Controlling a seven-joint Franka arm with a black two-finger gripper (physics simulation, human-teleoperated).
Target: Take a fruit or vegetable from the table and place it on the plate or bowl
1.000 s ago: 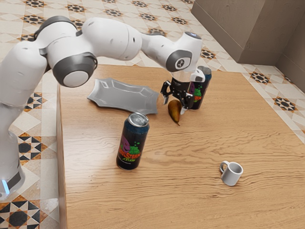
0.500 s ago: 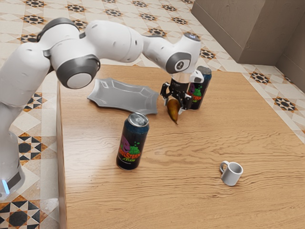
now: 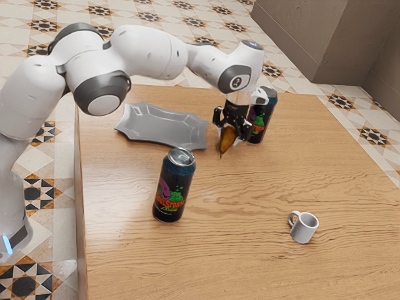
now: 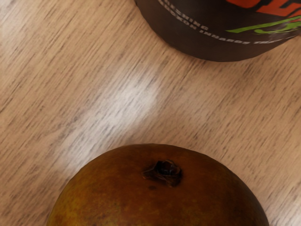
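Within the gripper (image 3: 229, 132): one brown pear (image 3: 225, 145), clasped by both fingers at the fruit's width and hung tilted, its tip at or barely above the table (image 3: 250, 206); which could not be told. Hazards judged: the rounded, tapering skin could be let slip by a shallow pinch; the dark can (image 3: 261, 115) just beside the gripper could be knocked on a swing; the hanging tip could be caught on the raised rim of the grey plate (image 3: 156, 125), near the gripper's other side, if carried low. Surface: glossy pale wood grain. Well apart from the gripper, a second can (image 3: 174, 185) and a white mug (image 3: 304, 226) were noted. Room: patterned tiled floor (image 3: 25, 25); beige wall (image 3: 337, 37).
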